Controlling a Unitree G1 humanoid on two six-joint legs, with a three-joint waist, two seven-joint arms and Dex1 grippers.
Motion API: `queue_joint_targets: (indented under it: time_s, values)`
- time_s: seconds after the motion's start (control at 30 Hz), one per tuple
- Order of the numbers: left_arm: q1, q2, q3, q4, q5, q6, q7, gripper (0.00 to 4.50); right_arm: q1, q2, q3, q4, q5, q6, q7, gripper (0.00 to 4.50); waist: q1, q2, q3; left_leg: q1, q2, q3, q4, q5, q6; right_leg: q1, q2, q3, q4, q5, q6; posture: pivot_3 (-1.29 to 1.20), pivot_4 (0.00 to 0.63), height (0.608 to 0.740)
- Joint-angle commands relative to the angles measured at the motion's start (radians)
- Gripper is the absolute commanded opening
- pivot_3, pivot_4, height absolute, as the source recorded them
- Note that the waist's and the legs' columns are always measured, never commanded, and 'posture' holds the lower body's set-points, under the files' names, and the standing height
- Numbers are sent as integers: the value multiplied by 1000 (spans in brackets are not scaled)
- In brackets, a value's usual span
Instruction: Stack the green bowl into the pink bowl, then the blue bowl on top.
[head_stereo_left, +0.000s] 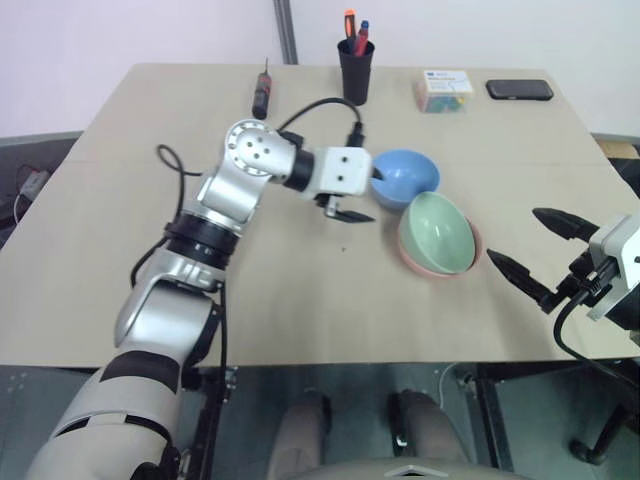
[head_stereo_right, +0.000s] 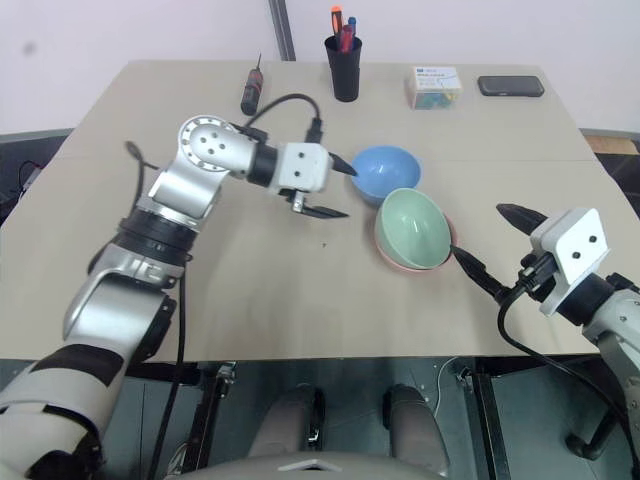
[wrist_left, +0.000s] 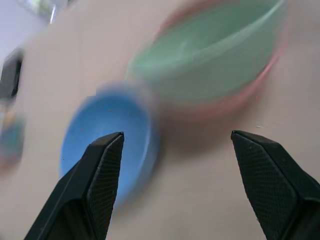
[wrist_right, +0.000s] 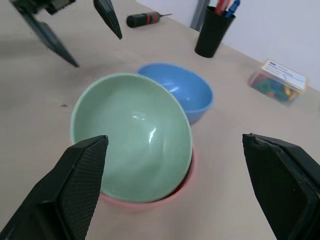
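Green bowl (head_stereo_left: 438, 230) is seen nested, tilted, in the pink bowl (head_stereo_left: 420, 266), beside the blue bowl (head_stereo_left: 404, 177). Left gripper (head_stereo_left: 362, 195) is part open and right gripper (head_stereo_left: 542, 250) is open, both empty; a tilted rim is revealed by the right wrist view.

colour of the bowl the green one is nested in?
Salmon pink. The pink bowl shows as a rim under the green bowl, clearest in the right wrist view.

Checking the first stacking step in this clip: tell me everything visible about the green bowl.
The green bowl is small, round, pale mint green, smooth and glossy like plastic, plain and empty. It sits nested in the pink bowl, tilted rather than level, so the pink rim shows on one side. The blue bowl lies right against it on the table's far side; whether they touch is unclear. Neither gripper touches it.
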Motion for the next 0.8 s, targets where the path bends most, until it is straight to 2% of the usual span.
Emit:
queue_joint_targets:
  time_s: [0.03, 0.17, 0.3, 0.47, 0.8]
  values:
    - [-119, -23, -46, 237, 148, -197, 176, 3623, -36, -6, 20, 1, -5, -20, -13, 4500, 9, -1, 0, -1, 0, 0, 1, 0, 0, 0, 0, 0, 0, 0, 0, 0, 150, 740]
    - [-222, -101, -104, 438, 253, -361, 301, 3623, -8, -7, 22, -10, -27, -27, -12, 4500, 37, -1, 1, -3, -1, -1, 2, -1, 1, 0, -2, -2, -2, 0, 0, 0, 150, 740]
    - [-291, -175, -109, 568, 278, -425, 337, 3623, 40, 5, 3, -45, -22, -36, -17, 4500, 44, -1, 1, -5, -2, -1, 2, -1, 2, 0, -2, -3, -4, 0, 0, 0, 150, 740]
    - [-335, -232, -128, 648, 319, -481, 348, 3623, 89, 38, -34, -85, -7, -42, -44, 4500, 15, -1, 1, -2, -1, 0, 2, -1, 2, 0, -2, -1, -1, 0, 0, 0, 150, 740]
    - [-356, -279, -142, 710, 352, -504, 327, 3623, 216, 87, -175, -164, 65, -41, -58, 4500, 19, -1, 1, -2, -1, 0, 2, -1, 2, 0, -1, -1, -1, 0, 0, 0, 150, 740]
